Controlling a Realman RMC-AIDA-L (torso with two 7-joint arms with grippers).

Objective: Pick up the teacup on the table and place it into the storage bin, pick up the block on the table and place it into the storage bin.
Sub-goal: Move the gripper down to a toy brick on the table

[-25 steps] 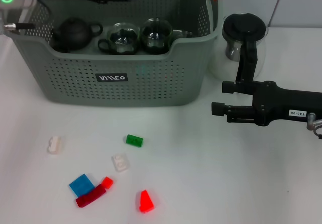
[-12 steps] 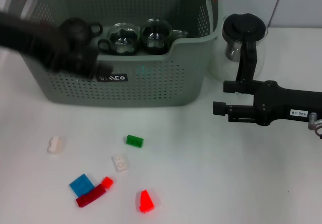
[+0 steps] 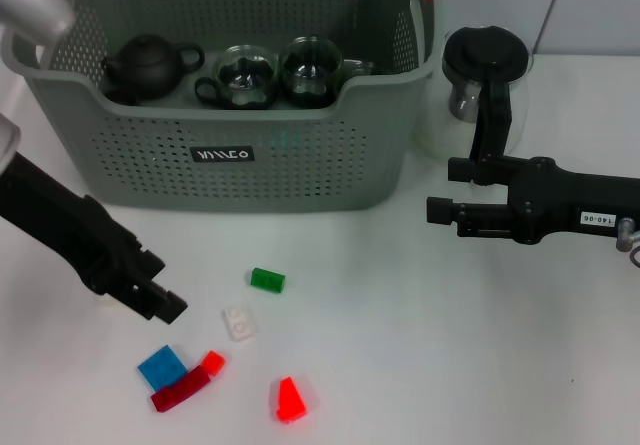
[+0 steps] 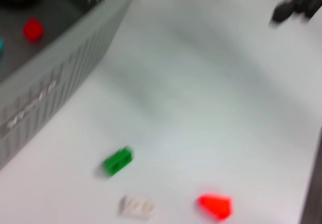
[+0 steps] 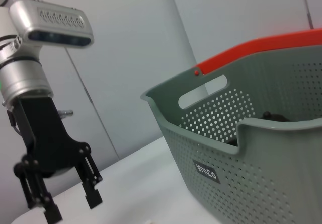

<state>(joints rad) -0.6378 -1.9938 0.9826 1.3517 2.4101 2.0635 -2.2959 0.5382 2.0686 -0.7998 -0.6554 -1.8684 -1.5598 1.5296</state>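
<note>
The left gripper [image 3: 165, 303] hangs low over the tabletop [image 3: 400, 345], in front of the storage bin [image 3: 240, 155]. Its fingers are parted, as the right wrist view shows, and nothing is between them. Just beside its tip lies the white block [image 3: 238, 322], long axis running away from the gripper toward the bin. The green block [image 3: 267, 281] is a little farther, lying crosswise. Below the gripper sit the blue block [image 3: 160, 367], the dark red block [image 3: 181, 393] and a small red block [image 3: 211, 362] — these three touch each other. The red wedge [image 3: 290, 400] stands apart, near the front edge, with open room around it.

The right gripper [image 3: 436, 210] holds nothing, jaws apart, near the glass jug [image 3: 480, 75]. The bin holds a dark teapot [image 3: 150, 63] and two glass cups [image 3: 245, 75].
</note>
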